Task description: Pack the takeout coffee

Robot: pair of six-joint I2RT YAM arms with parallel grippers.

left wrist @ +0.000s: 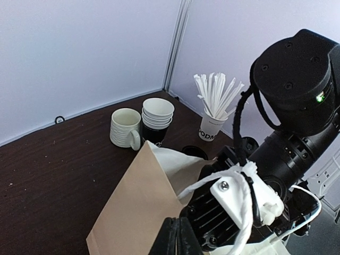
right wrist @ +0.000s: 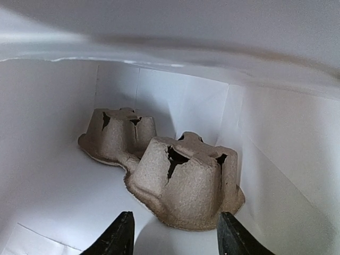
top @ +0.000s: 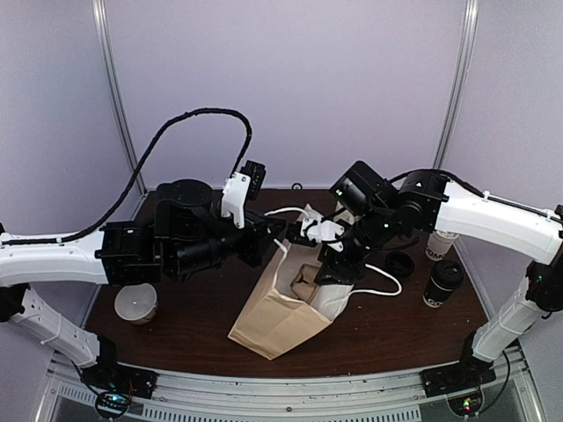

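Bag [top: 277, 321] is the big thing here: brown paper, leaning over on the table [top: 198, 321], mouth open toward your right arm. It's white inside and holds just a pulp carrier [right wrist: 180, 180] with two humps and no cup in it. Your right gripper [right wrist: 175, 223] is down in the mouth, jaws part open, empty. Left gripper [left wrist: 175, 236] looks pinched on the bag's handle, though it's partly cropped. The coffee [top: 442, 283] isn't packed yet. It stands upright near the table's right edge, well apart from the bag. I'd guess thin walls that squash easily, so grip the body below the lid, gently, and keep it upright.
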